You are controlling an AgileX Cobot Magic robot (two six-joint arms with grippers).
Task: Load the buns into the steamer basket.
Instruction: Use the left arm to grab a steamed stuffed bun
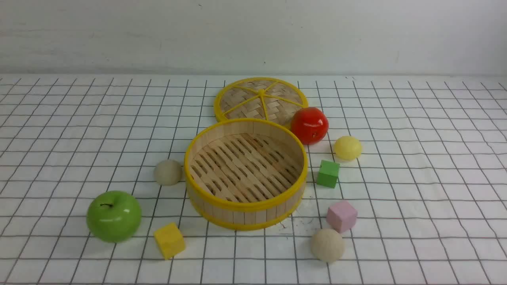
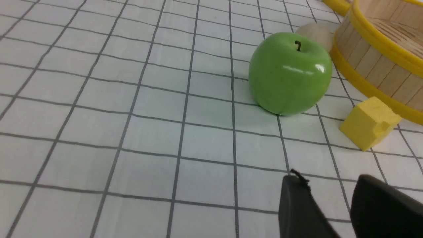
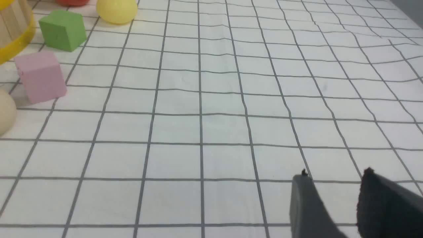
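Note:
The steamer basket [image 1: 245,213] stands mid-table with nothing inside. One beige bun [image 1: 168,172] lies just left of it, another beige bun [image 1: 327,245] lies at its front right, and the pale yellow bun [image 1: 347,148] lies to its right. In the left wrist view the left gripper [image 2: 330,180] is open and empty over bare cloth, short of the green apple [image 2: 290,72]; a beige bun [image 2: 315,33] peeks out behind the apple by the basket [image 2: 373,69]. In the right wrist view the right gripper [image 3: 333,175] is open and empty, far from the yellow bun [image 3: 117,10] and a beige bun [image 3: 5,112].
The flat woven lid [image 1: 260,99] lies behind the basket. A red apple [image 1: 309,125], a green apple [image 1: 114,216], a green cube [image 1: 328,173], a pink cube [image 1: 342,216] and a yellow cube [image 1: 169,240] stand around the basket on the checked cloth.

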